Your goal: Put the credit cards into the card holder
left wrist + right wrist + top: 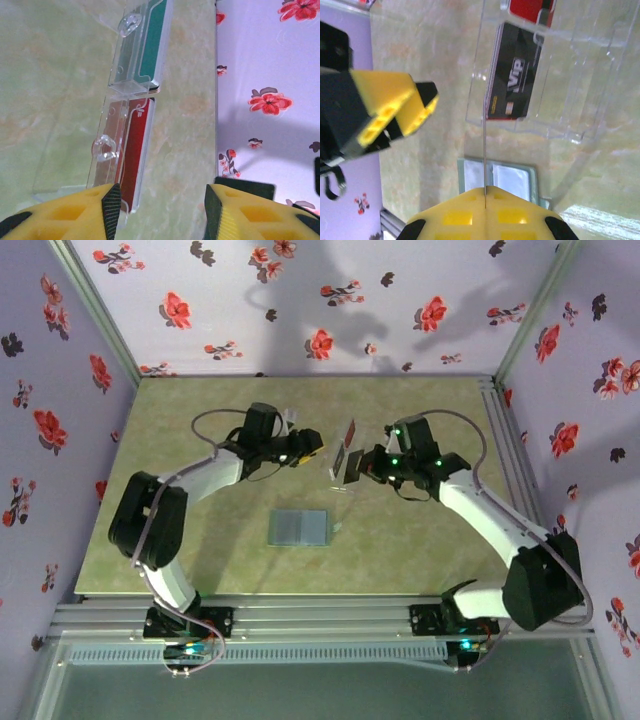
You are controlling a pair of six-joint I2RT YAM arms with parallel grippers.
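Observation:
The grey-teal card holder lies open and flat on the table, and it also appears near my right gripper as the card holder. That gripper is shut on a thin credit card seen edge-on, held behind and to the right of the holder. A clear stand between the arms keeps more credit cards: a black one, a red one and a teal one. My left gripper is open with nothing between its fingers. Its left finger is close beside the stand's red card.
The clear stand has several raised slots and a flat base on the green mat. Flowered walls close in the back and sides. A metal rail runs along the near edge. The left gripper's yellow fingers hang just left of the held card.

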